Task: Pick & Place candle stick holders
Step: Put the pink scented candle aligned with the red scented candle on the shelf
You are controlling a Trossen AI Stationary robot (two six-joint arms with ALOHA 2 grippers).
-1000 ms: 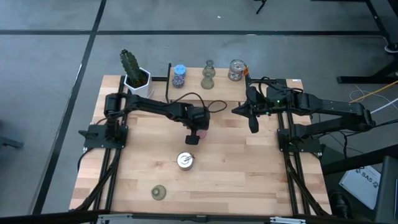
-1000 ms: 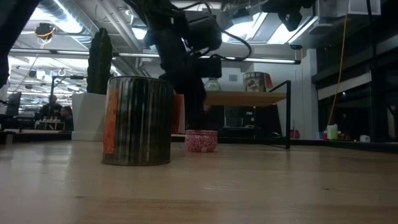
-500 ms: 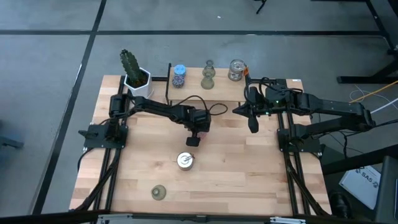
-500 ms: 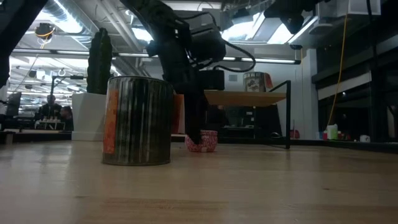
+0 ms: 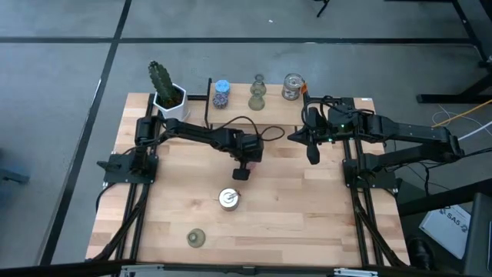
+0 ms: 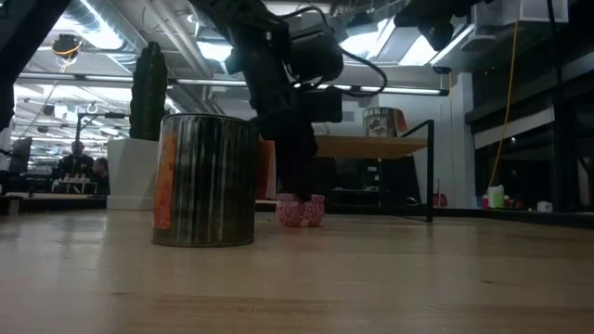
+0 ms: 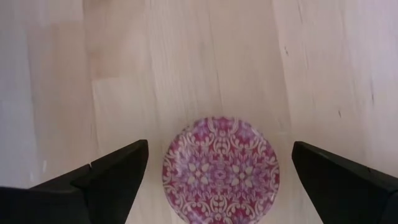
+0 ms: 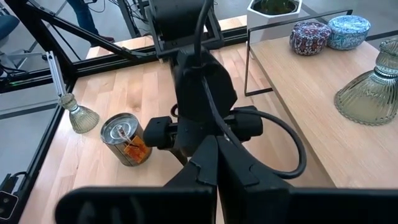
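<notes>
My left gripper hung spread wide over the round pink holder, a finger on each side and neither touching it, while the holder sat on the wooden table near its middle. A shiny silvery cup stood just in front of it. My right gripper waited clenched and empty above the table's right side.

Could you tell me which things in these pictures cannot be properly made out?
- Pink holder: hidden under the left gripper in the high view; near edge cut off in the left wrist view.
- Silvery cup: blocks the table behind it in the low view.
- Right gripper: its fingers fill the right wrist view's foreground.
</notes>
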